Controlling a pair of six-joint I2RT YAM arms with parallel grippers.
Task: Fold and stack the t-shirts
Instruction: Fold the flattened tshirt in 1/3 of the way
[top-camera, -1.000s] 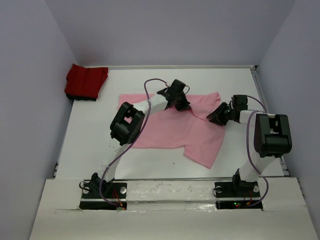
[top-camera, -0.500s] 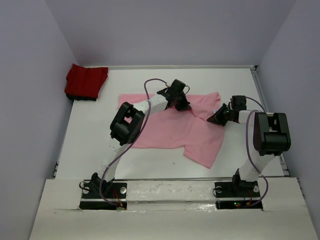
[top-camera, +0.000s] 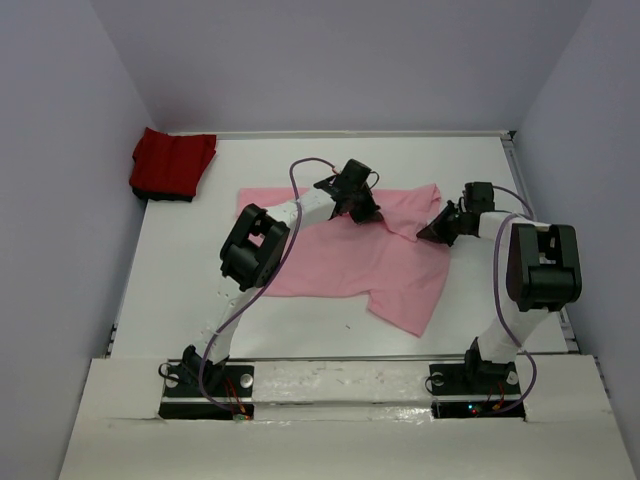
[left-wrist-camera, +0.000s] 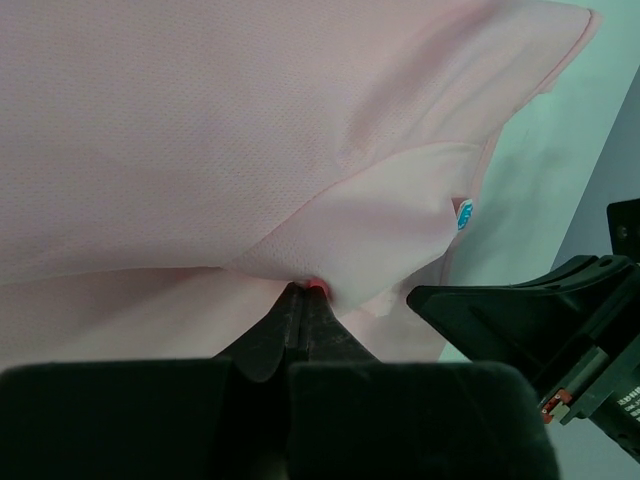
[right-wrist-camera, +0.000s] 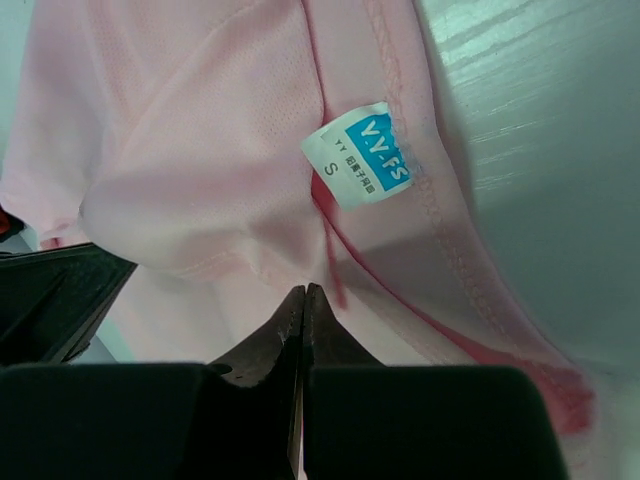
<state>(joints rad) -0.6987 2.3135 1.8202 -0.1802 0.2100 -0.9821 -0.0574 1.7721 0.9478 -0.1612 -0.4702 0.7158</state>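
Observation:
The light pink t-shirt (top-camera: 340, 262) lies spread across the middle of the white table (top-camera: 190, 280), its collar toward the right side. My left gripper (top-camera: 366, 214) is shut on a fold of pink cloth, seen pinched in the left wrist view (left-wrist-camera: 302, 291). My right gripper (top-camera: 427, 234) is shut on the pink cloth near the far right sleeve; its closed tips (right-wrist-camera: 304, 293) sit just below the blue size label (right-wrist-camera: 358, 155). The deep red t-shirt (top-camera: 172, 163) lies folded in the far left corner.
Grey walls close in the table on the left, back and right. The right gripper's black body (left-wrist-camera: 530, 310) shows close beside the left gripper in the left wrist view. The pink shirt's near sleeve points toward the near edge.
My right gripper has shifted slightly toward the back of the table with the pink cloth. The left arm and the red shirt have not moved.

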